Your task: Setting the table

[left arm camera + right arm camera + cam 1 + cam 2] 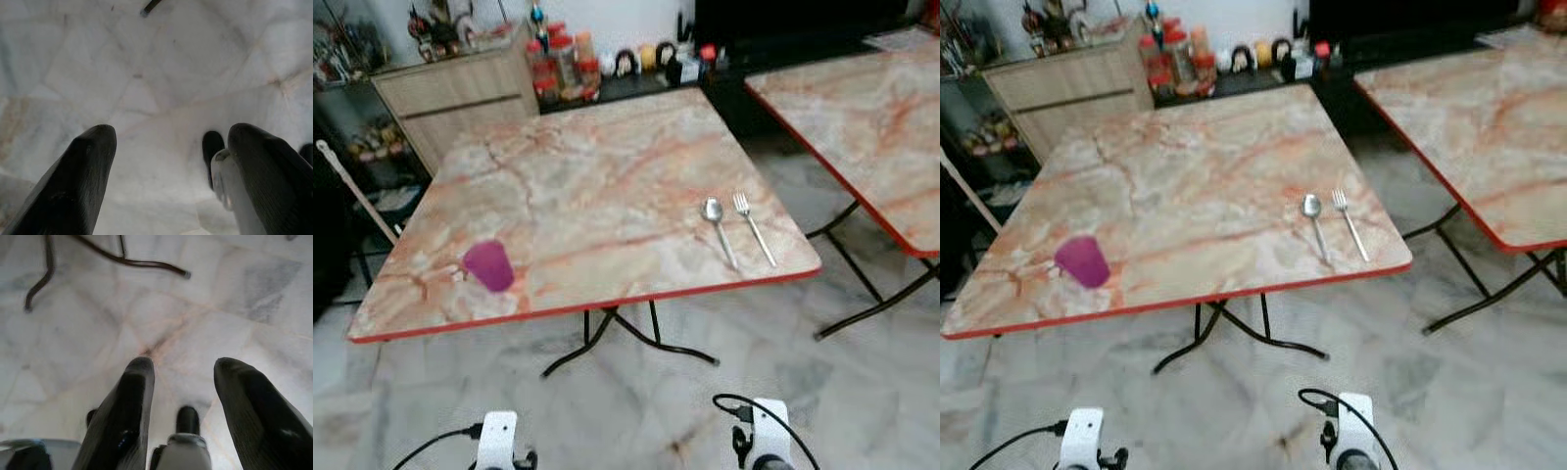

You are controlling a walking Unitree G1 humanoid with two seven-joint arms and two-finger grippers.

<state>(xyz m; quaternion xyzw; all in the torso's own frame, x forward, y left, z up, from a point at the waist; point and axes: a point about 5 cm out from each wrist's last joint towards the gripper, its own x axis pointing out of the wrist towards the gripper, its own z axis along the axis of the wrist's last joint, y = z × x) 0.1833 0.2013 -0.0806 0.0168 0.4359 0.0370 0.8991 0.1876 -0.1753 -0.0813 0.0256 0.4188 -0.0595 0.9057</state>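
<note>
A marble-patterned folding table [607, 186] with a red edge stands in front of me. On its near left part a purple cup [489, 265] stands upright. A spoon [717, 227] and a fork [753, 225] lie side by side near the table's right front corner. Both arms hang low over the floor, wrists at the bottom of the eye views. My left gripper [166, 161] is open above the tiled floor, holding nothing. My right gripper [183, 396] is open too, with nothing between its fingers.
A second marble table [871, 117] stands to the right, with a gap of floor between. A wooden cabinet [460, 98] and a low shelf with jars and bottles [568, 64] line the back wall. A stick [357, 201] leans at the left. Black table legs [626, 338] spread underneath.
</note>
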